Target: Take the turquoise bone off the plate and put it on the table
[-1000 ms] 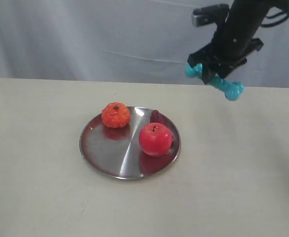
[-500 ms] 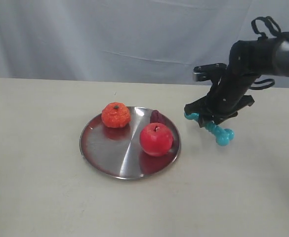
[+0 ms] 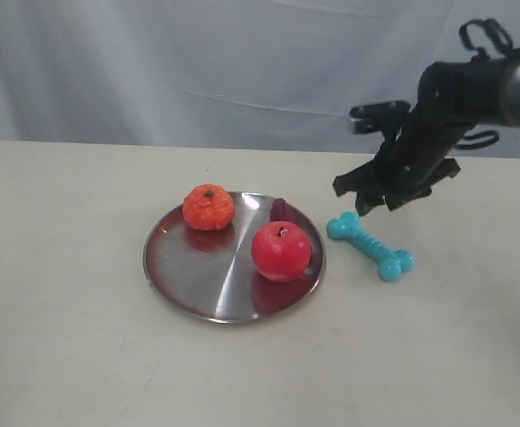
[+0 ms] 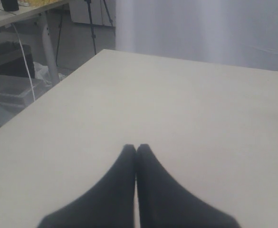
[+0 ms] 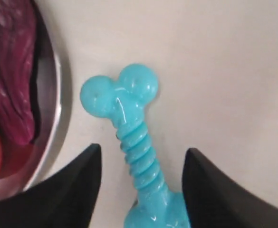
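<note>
Exterior view: the table (image 3: 64,338) fills the lower 2 thirds of the frame, with a pale curtain (image 3: 197,71) behind it. The plate (image 3: 188,267) sits at centre frame. On it are 1 orange fruit (image 3: 209,206) at its upper left, 1 red apple (image 3: 281,251) at its right side, and 1 dark purple item (image 3: 284,211) partly hidden behind the apple; what that item is cannot be told.

The turquoise bone (image 3: 370,246) lies flat on the table, right of centre, just beside the plate's right rim and clear of it. It runs on a diagonal, with 1 knobbed end toward the plate and the other toward the lower right of the frame.

The right gripper (image 3: 377,205) hangs above the bone's plate-side end, in the upper right of the frame, with a gap between it and the toy. Right wrist view: its 2 fingers stand wide apart on either side of the ribbed shaft, with bare table showing between each finger and the bone. It grips nothing.

Left wrist view: the left gripper (image 4: 136,149) has its 2 fingers pressed together at the tips, with nothing between them, over bare tabletop.
</note>
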Controlling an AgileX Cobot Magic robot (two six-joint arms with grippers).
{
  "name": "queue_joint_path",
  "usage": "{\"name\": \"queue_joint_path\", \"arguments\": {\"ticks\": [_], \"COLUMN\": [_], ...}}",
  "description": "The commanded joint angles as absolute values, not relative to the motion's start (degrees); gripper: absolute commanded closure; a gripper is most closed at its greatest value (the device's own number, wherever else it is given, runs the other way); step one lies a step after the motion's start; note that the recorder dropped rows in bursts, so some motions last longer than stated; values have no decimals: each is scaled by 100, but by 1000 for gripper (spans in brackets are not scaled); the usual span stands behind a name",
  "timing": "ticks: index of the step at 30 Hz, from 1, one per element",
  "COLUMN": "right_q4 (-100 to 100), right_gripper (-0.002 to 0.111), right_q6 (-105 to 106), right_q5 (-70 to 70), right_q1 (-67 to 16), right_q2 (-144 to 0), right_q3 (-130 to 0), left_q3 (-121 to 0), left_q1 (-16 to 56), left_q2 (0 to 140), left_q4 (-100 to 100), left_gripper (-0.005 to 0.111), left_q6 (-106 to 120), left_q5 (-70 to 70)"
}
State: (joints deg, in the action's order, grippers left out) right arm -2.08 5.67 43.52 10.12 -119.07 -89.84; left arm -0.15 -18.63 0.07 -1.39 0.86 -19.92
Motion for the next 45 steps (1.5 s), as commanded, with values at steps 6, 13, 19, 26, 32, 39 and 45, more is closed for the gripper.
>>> {"name": "queue_joint_path", "arguments": {"ticks": [6,13,19,26,32,39,45], "right_q4": [-227,-227,-207,443,813,152,152], "right_gripper": [109,109,109,109,109,109,109], "right_q6": [739,700,255,-216,-314,-705,-705], "right_q5": [4749,5279,5123,3883,3485,3463,3498], "right_q1": [1027,1027,1027,1027,1019,1019,1019], "right_q2": [-9483,-7909,-6376,-4290,-2751,-1720,-1103], "right_q3": [-8988,-8988,-8672,-7111,-5929,-5116,-4994], "left_q3": [0,0,0,0,0,0,0], "left_q1": [-1875,-1875,-1875,-1875,-1875,-1875,-1875], "left_q2": [0,0,0,0,0,0,0], "left_q4": [-145,-145,-145,-145,-145,-145,-145], "left_gripper": [107,107,107,107,107,107,107], "left_q6": [62,62,62,62,62,62,62], "left_q5": [-1962,-1962,-1962,-1962,-1962,-1962,-1962]}}
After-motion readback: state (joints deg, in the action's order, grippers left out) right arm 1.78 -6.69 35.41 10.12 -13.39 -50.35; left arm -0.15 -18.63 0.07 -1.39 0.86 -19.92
